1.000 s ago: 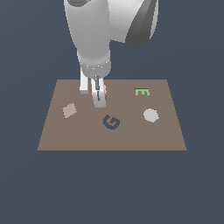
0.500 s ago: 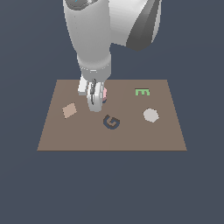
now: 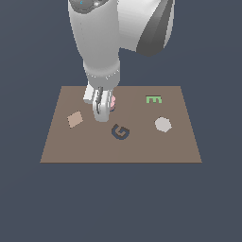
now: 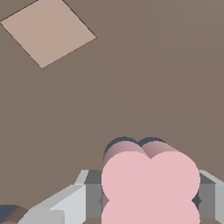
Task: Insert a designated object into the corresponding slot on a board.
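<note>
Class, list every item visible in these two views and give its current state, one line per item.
Gripper: shut on the pink block, low over the board.
Pink block: held between the fingers, just above the slot.
Slot: dark edge showing beyond the block.
Board: lying flat.
Tan diamond tile: flat, untouched.
Grey octagon: flat, untouched.

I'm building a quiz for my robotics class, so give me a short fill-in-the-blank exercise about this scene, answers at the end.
1. The gripper is shut on a block coloured ____.
2. The flat brown board carries a green mark shaped like the letter ____.
3. The dark mark near the board's middle is shaped like the letter ____.
4. Just under the block shows a rim of the slot, coloured dark ____.

Answers: pink; E; G; navy
</note>
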Controlling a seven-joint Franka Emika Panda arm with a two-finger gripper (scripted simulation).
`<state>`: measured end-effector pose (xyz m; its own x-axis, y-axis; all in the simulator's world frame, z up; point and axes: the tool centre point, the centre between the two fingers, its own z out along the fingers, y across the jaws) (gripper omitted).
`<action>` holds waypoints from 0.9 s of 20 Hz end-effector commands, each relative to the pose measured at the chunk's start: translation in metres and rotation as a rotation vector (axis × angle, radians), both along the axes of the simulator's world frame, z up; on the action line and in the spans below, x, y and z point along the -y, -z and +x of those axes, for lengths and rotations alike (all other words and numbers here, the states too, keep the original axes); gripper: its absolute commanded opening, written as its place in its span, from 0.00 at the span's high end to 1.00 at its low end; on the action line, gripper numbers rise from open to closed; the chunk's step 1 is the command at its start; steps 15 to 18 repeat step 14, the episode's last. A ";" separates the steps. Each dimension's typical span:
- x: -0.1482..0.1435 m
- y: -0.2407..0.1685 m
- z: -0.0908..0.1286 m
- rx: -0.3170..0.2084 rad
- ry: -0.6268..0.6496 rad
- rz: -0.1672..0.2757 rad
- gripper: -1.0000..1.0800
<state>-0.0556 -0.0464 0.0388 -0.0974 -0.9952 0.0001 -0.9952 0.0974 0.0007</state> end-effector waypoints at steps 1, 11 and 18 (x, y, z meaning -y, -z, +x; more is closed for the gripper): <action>0.000 0.005 0.000 0.000 0.003 0.000 1.00; 0.000 0.008 0.000 0.000 0.006 0.000 0.04; 0.000 0.008 0.000 0.000 0.006 0.000 0.04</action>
